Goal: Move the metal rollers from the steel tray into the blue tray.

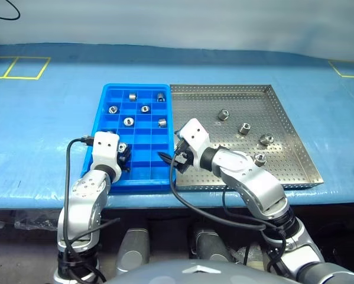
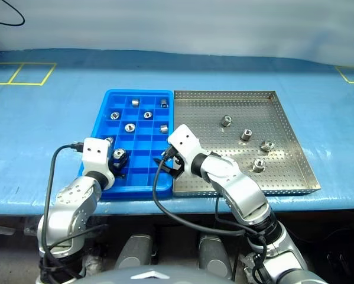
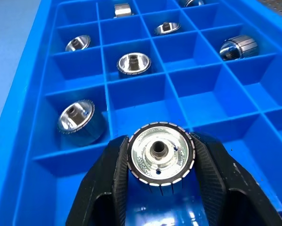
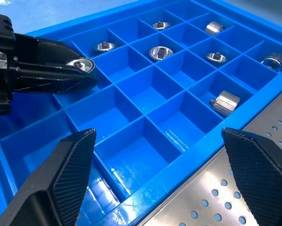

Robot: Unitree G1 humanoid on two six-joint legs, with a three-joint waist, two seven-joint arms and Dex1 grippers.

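Holding: your left gripper clamps one metal roller, hole-axis along the fingers | over blue tray near-left compartments | right gripper spread wide, empty | four rollers remain in steel tray.

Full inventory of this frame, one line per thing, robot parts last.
metal rollers: four, silver, loose on the steel tray's right half
metal rollers in compartments: at least six, silver, blue tray's far rows
held roller: one, silver, between left gripper's fingers
steel tray: one, silver, perforated, right of blue tray
blue tray: one, gridded
table cover: blue, yellow tape marks
left gripper: over blue tray's near left
right gripper: open, at blue tray's near right edge
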